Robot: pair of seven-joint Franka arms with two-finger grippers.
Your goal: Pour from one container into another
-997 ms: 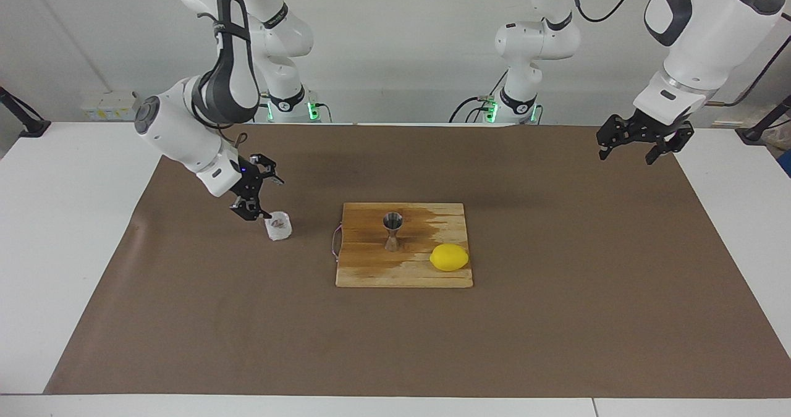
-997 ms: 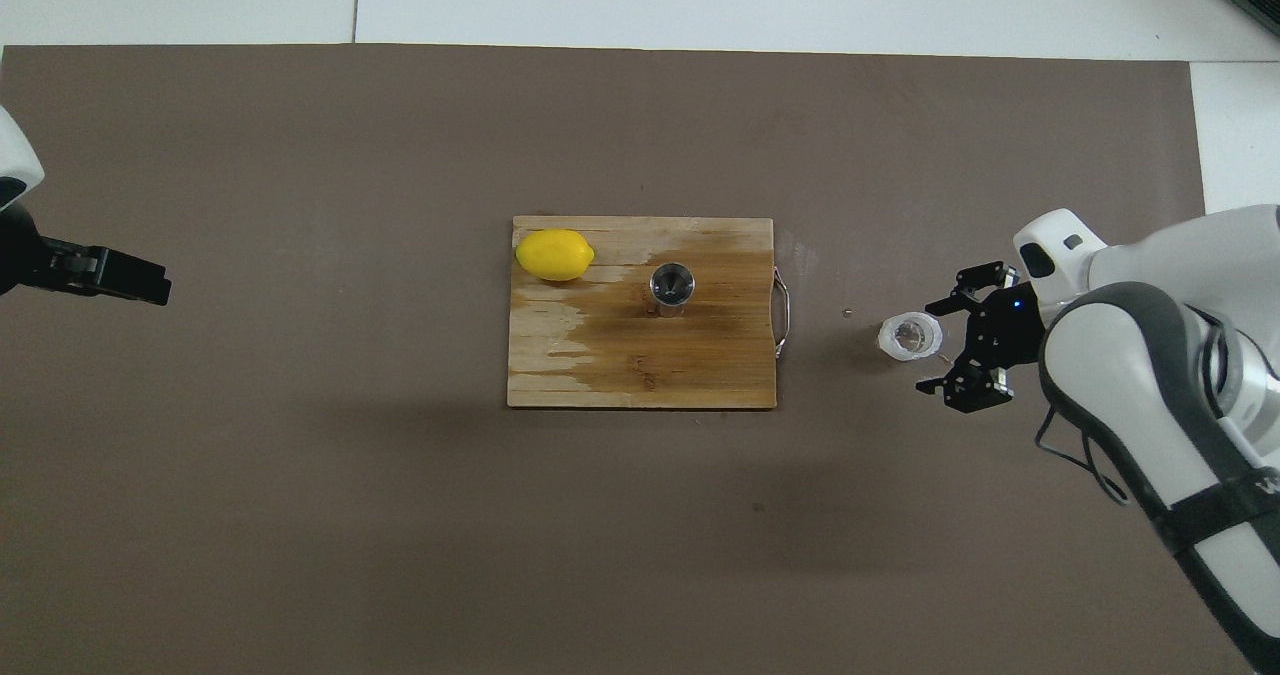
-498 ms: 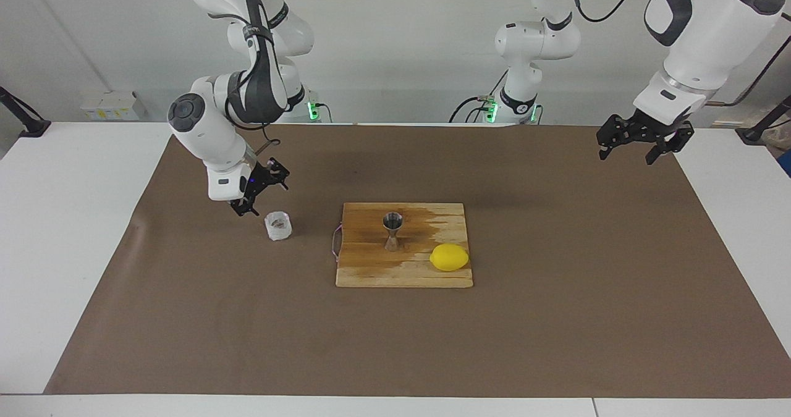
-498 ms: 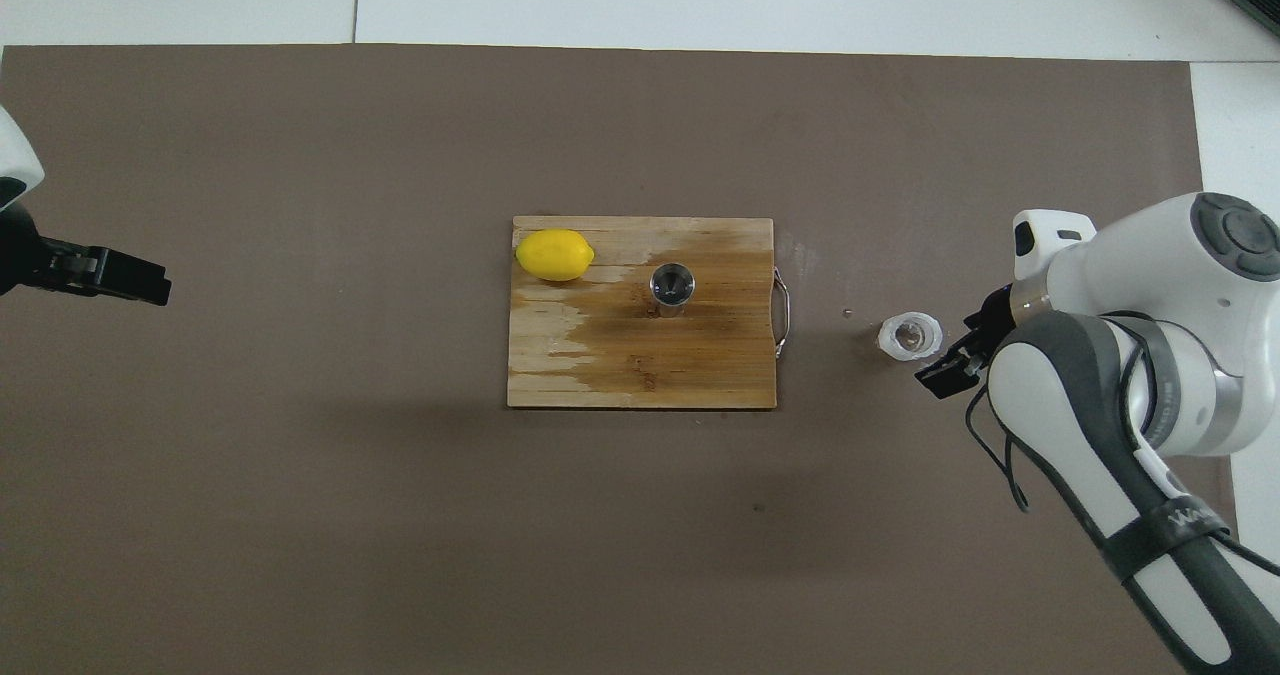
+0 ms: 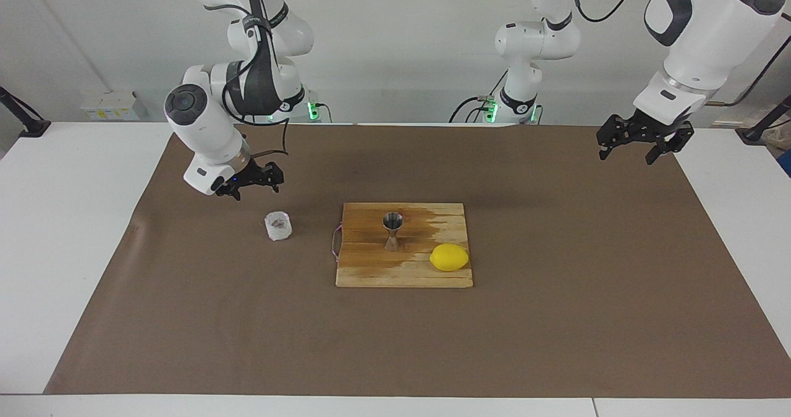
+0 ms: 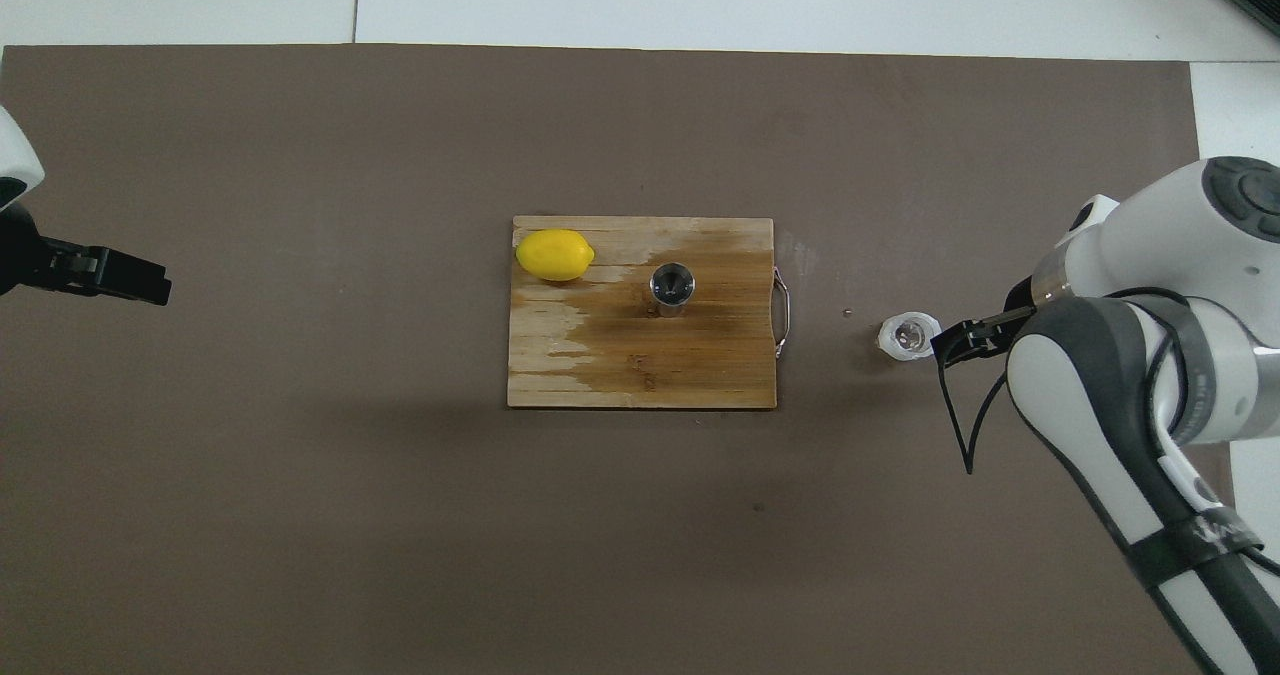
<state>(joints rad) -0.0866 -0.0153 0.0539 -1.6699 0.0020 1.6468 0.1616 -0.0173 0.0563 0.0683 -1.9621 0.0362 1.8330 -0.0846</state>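
The small translucent plastic cup (image 5: pixel 278 226) (image 6: pixel 908 336) stands upright on the brown mat, beside the cutting board's handle, toward the right arm's end of the table. Something brownish lies inside it. The shiny steel jigger (image 5: pixel 393 231) (image 6: pixel 671 285) stands upright on the wooden board (image 5: pixel 371 269) (image 6: pixel 620 375). My right gripper (image 5: pixel 256 185) (image 6: pixel 960 340) hangs open and empty over the mat close to the cup, not touching it. Over the mat's edge at the other end of the table, my left gripper (image 5: pixel 626 155) (image 6: pixel 110 275) waits, open and empty.
A yellow lemon (image 5: pixel 449 257) (image 6: pixel 554 254) lies on the board's corner toward the left arm's end. A thin wire handle (image 5: pixel 334 244) (image 6: pixel 783 313) sticks out of the board toward the cup. The brown mat (image 5: pixel 556 318) covers most of the white table.
My right gripper has risen and drawn back from around the cup, its wrist turning. The cup stays upright where it was. The left arm has not moved.
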